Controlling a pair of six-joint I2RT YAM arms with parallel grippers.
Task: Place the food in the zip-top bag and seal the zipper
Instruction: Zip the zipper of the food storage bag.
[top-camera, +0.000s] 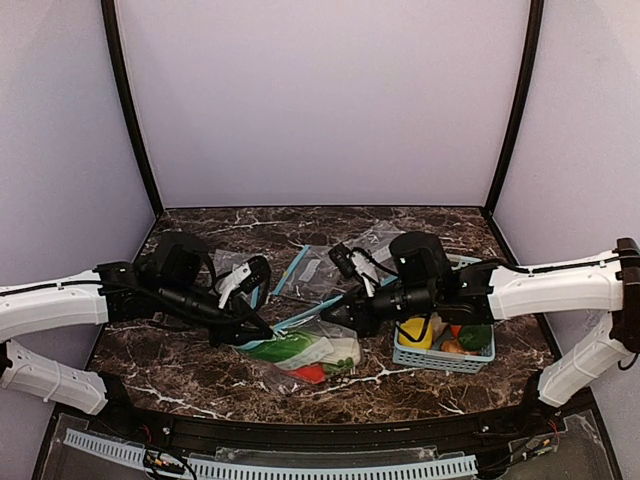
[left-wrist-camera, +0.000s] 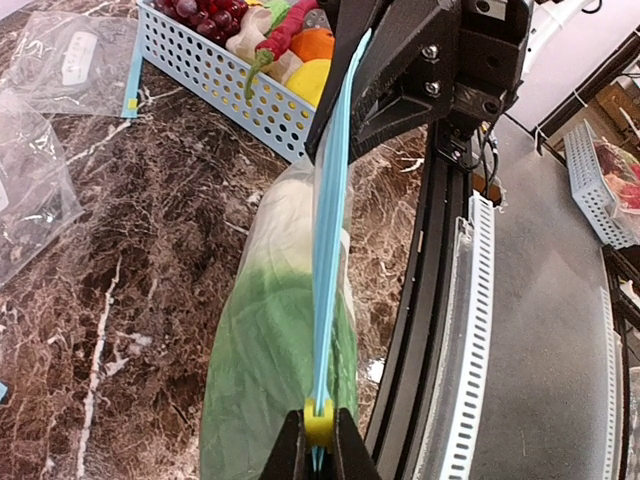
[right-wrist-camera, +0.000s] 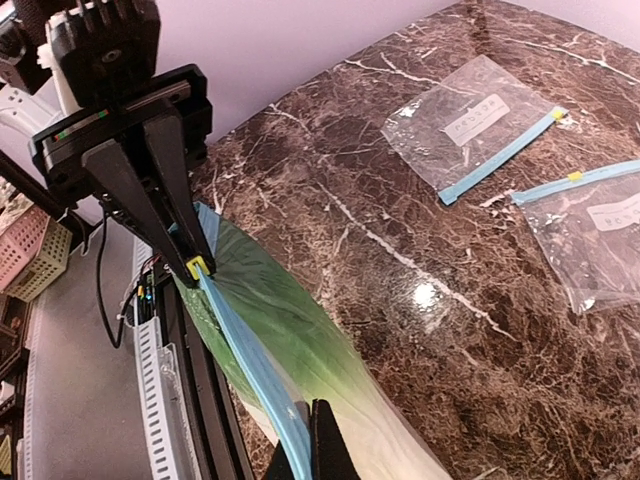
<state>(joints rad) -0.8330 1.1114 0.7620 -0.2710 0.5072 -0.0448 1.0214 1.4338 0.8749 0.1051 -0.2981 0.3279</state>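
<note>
The zip-top bag (top-camera: 300, 352) hangs stretched between my two grippers, just above the table's front. Inside it lie the food: a leafy vegetable (left-wrist-camera: 270, 340) with white stalk and green leaves, and a red-orange piece (top-camera: 310, 373). The light-blue zipper (left-wrist-camera: 330, 230) runs taut from one gripper to the other. My left gripper (left-wrist-camera: 318, 422) is shut on the zipper's yellow slider (left-wrist-camera: 318, 420). At the strip's other end my right gripper (right-wrist-camera: 305, 425) is shut on the zipper (right-wrist-camera: 240, 340). In the top view the left gripper (top-camera: 262, 332) and right gripper (top-camera: 338, 312) stand close together.
A light-blue perforated basket (top-camera: 440, 360) with grapes, a chili and round fruit stands at the right, seen also as the basket (left-wrist-camera: 210, 75) in the left wrist view. Three smaller clear bags (right-wrist-camera: 470, 130) (right-wrist-camera: 590, 220) lie flat behind. The table's black front rail (left-wrist-camera: 430, 300) runs close under the bag.
</note>
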